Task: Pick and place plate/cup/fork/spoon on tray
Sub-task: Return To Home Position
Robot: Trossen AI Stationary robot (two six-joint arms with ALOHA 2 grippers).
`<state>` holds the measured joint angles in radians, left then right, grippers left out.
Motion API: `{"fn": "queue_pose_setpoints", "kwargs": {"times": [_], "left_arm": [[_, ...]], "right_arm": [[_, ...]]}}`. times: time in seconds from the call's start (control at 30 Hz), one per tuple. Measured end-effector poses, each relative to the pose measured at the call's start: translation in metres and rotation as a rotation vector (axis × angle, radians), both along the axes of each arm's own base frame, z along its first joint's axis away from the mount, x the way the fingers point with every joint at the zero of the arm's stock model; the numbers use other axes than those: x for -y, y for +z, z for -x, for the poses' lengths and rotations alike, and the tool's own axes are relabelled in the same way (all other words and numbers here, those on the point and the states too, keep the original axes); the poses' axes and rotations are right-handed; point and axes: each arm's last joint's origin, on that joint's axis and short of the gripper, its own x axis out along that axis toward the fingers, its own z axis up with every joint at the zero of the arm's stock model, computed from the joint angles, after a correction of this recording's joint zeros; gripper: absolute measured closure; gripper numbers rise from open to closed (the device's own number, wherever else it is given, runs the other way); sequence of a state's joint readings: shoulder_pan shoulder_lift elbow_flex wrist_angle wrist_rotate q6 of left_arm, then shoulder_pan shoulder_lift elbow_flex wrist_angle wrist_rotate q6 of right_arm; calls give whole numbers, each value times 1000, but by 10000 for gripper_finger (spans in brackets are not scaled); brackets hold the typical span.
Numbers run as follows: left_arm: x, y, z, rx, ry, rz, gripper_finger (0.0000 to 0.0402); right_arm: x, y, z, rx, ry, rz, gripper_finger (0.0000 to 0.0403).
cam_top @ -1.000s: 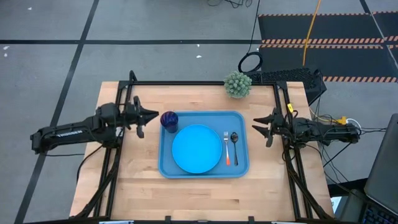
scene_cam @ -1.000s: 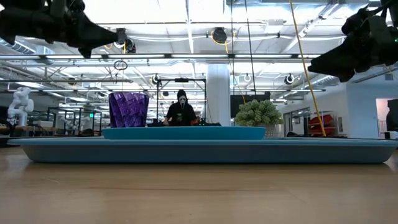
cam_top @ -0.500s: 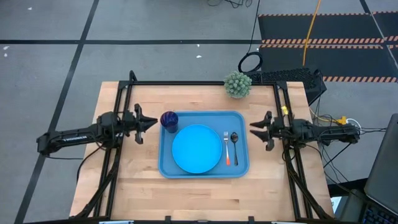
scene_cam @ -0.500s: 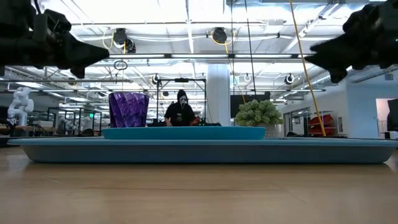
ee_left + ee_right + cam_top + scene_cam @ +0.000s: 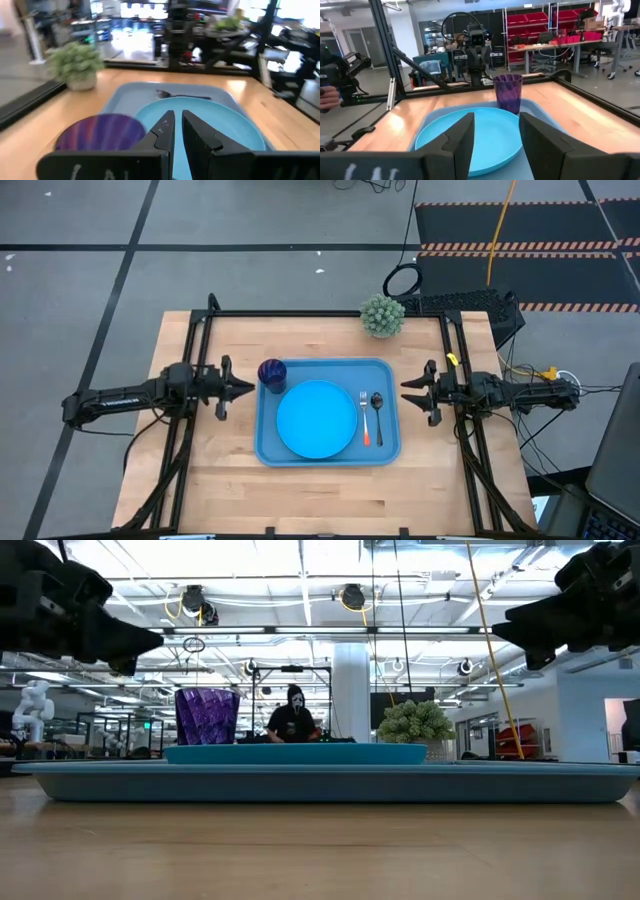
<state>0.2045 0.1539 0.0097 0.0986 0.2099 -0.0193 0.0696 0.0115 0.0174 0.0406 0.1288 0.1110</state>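
Blue tray (image 5: 330, 363): lies flat in the middle of the wooden worktop (image 5: 230, 490), between the two arms.
Plate (image 5: 317, 419): rests flat inside the tray, left of centre, and takes up most of the tray's floor.
Cup (image 5: 271, 372): stands upright in the tray's far left corner, right at the plate's rim. From above it seems to touch the plate, though the view is too small to be sure.
Fork (image 5: 365, 418): lies on the tray floor just right of the plate, with its tines toward the far side and its orange handle toward the near rim.
Spoon (image 5: 377, 408): lies beside the fork on its right, roughly parallel to it, with the bowl toward the far side.
Left end effector (image 5: 245, 388): hangs above the worktop just left of the tray, near the cup. Its fingers are drawn together with only a thin slit between them, and they hold nothing.
Right end effector (image 5: 408, 387): hangs above the worktop just right of the tray, facing the spoon. Its fingers are spread apart and empty.
Plant (image 5: 382, 315): a small green potted plant sits at the far edge of the worktop, beyond the tray's far right corner.
Person (image 5: 292, 718): stands in dark clothing in the room behind the worktop.
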Motion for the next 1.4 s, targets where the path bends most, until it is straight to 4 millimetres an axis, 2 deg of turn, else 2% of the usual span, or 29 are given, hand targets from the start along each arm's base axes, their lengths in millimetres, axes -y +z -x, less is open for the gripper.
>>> {"fn": "queue_pose_setpoints", "kwargs": {"times": [0.17,0.43,0.7,1.4], "left_arm": [[-3,-1,0,-11,112,100,364],[-1,-6,0,-51,146,160,364],[3,-2,-1,-16,154,95,364],[4,-2,-1,-16,139,105,364]], "right_arm": [[0,0,0,-4,-2,45,252],[0,0,0,-5,-2,45,252],[0,0,0,-5,-2,45,252],[0,0,0,-4,-2,45,252]]}}
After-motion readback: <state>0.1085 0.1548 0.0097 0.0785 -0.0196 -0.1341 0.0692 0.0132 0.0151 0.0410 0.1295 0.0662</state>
